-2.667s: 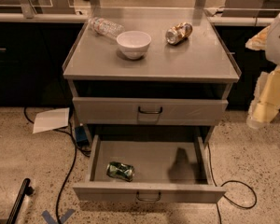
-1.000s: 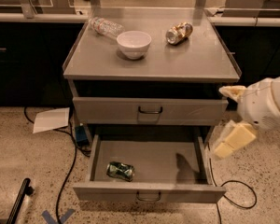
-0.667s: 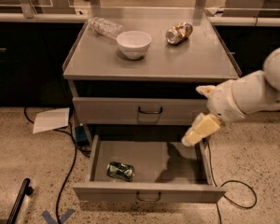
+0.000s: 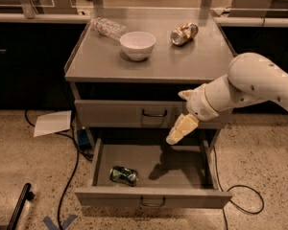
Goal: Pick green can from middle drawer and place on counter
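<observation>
Hand (image 4: 181,129), grip unclear, hangs over the open middle drawer (image 4: 192,199), below grey counter (image 4: 182,61).

Gripper (image 4: 181,129) sits mid-frame, over the right half of the middle drawer (image 4: 110,197), and blocks part of its back edge from us. The arm (image 4: 259,83) runs off the right edge. We can't read the green can (image 4: 124,175) markings. A dark object (image 4: 19,207) at lower left is cut by the bottom edge.
</observation>
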Controlling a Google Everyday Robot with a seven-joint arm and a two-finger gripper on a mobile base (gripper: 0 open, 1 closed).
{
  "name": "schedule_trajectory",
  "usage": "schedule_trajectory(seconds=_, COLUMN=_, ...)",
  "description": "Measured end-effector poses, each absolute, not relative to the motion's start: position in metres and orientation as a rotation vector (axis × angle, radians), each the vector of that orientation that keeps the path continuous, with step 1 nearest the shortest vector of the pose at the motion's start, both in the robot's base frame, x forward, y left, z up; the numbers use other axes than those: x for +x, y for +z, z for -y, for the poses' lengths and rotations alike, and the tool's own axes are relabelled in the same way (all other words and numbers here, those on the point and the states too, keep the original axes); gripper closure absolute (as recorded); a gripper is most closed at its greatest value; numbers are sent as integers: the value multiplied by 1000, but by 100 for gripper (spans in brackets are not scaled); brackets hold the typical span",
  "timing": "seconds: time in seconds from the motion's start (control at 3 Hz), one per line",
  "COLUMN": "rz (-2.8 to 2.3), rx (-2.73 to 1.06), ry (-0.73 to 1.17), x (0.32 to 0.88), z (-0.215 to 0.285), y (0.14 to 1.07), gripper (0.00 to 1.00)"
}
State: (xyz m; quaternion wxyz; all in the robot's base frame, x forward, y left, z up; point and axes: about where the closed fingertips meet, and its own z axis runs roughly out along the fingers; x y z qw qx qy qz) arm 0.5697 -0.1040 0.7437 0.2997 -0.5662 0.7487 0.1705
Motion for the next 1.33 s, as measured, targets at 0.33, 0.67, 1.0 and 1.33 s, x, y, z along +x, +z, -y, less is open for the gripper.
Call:
schedule_trajectory(seconds=0.33, rz=-1994, rx=-1491, ry=466, x=568, z=104, y=740, gripper=0)
schedule_trajectory(seconds=0.67, rz=-2040, rx=-1415, ry=545, x=555, z=100, y=713, gripper=0)
schedule_trajectory(seconds=1.0, rz=-2091, rx=-1315, ry=585, x=539, z=93, y=677, gripper=0)
schedule_trajectory(seconds=1.33, rz=-2142, rx=-1279, ry=566, x=535, z=69, y=615, gripper=0)
